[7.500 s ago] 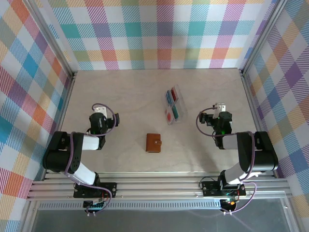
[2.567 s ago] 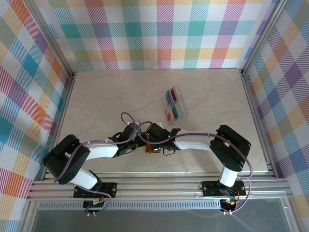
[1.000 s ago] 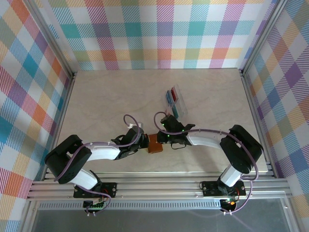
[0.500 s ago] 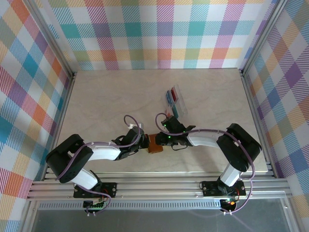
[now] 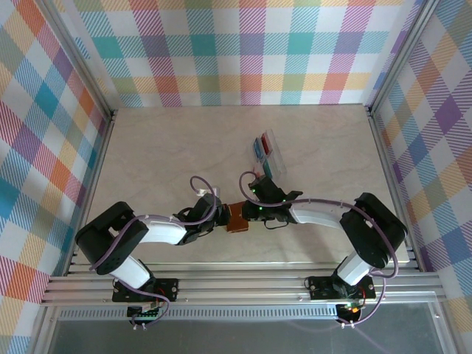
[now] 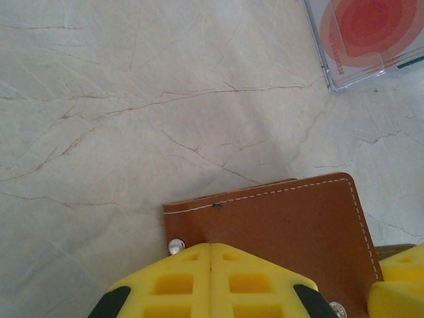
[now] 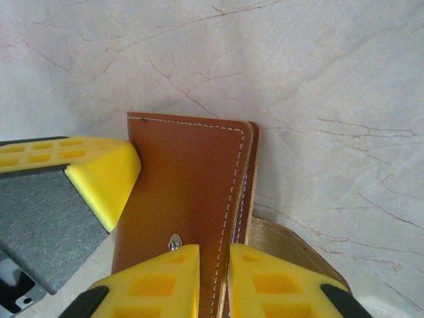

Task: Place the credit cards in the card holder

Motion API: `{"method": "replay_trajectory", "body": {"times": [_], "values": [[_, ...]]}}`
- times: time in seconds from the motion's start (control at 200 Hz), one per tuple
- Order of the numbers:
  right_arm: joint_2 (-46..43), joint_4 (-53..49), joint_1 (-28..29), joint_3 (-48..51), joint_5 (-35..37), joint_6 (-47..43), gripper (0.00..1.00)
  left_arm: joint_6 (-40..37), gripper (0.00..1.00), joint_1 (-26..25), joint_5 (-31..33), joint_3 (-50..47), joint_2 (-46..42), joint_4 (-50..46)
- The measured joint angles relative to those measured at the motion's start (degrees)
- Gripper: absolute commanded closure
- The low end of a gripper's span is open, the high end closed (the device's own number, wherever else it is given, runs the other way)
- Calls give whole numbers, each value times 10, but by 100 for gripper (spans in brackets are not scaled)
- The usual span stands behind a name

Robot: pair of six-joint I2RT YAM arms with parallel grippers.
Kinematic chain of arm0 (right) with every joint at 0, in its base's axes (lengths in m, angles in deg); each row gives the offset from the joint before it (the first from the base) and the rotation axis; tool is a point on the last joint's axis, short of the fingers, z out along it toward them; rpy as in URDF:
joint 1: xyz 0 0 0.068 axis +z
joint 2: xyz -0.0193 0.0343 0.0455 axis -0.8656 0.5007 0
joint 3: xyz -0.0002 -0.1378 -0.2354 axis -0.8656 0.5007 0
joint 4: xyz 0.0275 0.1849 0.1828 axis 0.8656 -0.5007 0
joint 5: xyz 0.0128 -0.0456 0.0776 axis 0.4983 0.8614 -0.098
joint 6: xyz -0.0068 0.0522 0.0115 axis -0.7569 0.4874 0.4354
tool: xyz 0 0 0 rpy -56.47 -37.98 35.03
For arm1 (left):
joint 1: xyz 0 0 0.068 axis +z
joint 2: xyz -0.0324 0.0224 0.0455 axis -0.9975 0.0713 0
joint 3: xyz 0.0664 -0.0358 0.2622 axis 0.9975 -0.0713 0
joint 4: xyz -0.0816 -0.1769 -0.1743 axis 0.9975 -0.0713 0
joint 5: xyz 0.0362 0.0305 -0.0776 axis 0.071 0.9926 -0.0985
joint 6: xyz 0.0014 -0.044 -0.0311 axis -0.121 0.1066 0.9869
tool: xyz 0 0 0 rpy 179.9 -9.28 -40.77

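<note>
Top: wallet (image 5: 237,218) lies near tray (image 5: 274,144), on its robot side. Left wrist: left gripper (image 6: 211,255), fingers pressed together, sits at the wallet's edge. Right wrist: right gripper (image 7: 213,255) nips the flap's stitched edge. Looks like light, floppy leather, so grip the flap there.

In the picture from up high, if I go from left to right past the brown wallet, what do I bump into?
left arm's fingers → brown card holder → right arm's fingers
</note>
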Motion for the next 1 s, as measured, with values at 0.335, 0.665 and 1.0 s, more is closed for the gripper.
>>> {"method": "replay_trajectory", "body": {"times": [0.335,0.665,1.0], "values": [[5,7,0,0,-13,-1,86,8,100,0,0,-1,0,2],[-1,-32,17,-20,34,-4,100,9,93,-1,-2,-1,-6,0],[-91,-100,36,-12,110,-14,100,5,78,-5,-64,-11,-50,-70]]}}
